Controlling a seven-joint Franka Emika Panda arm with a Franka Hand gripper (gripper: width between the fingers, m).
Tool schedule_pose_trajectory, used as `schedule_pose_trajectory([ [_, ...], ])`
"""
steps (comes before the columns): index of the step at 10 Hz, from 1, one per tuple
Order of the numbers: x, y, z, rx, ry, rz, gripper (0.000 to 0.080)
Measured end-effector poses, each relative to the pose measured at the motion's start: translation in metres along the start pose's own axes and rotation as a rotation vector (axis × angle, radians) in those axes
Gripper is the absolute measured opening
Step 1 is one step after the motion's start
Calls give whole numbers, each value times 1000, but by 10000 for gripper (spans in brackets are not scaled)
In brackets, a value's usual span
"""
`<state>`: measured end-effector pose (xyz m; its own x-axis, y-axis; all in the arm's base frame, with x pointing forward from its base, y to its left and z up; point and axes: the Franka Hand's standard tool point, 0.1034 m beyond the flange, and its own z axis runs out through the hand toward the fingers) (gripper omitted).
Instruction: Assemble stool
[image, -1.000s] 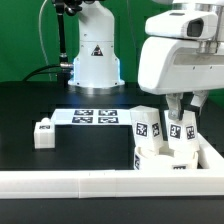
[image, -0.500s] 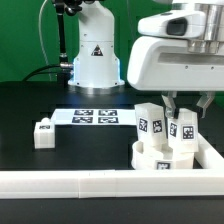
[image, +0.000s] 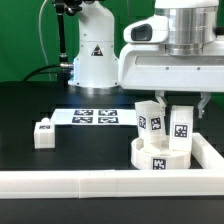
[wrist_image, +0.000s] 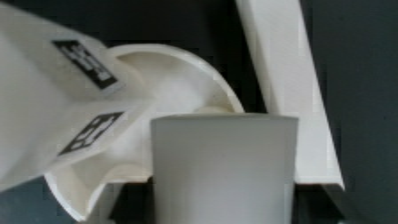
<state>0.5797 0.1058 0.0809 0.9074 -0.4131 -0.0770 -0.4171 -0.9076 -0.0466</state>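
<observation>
**Stool, part-built.**

- **Seat**: on the tabletop, tucked into the inner corner of the L-shaped rail. The rail probably braces it against sliding or turning while legs go in.
- **First leg**: tilted on the seat, toward the exterior view's left.
- **Second leg**: upright on the seat just beside the first, directly beneath the claw. The wrist view shows it squarely below the camera.
- **Claw:** poised at the second leg's top, its fingers visible on either side. I cannot tell whether it clasps the leg or has let go.
- **Third leg**: loose on the tabletop, well apart toward the exterior view's left, near the marker board. It is presumably waiting its turn.
- **Progress:** apparently two legs placed, one outstanding.
</observation>
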Motion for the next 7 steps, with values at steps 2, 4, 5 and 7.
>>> schedule_pose_trajectory([
  [2, 0, -1, 0, 1, -1, 98, 335],
  [4, -1, -1, 0, 8, -4, 259, 335],
  [5, 0, -1, 0, 37, -20, 357, 335],
  [7, 2, -2, 0, 91, -47, 560, 335],
])
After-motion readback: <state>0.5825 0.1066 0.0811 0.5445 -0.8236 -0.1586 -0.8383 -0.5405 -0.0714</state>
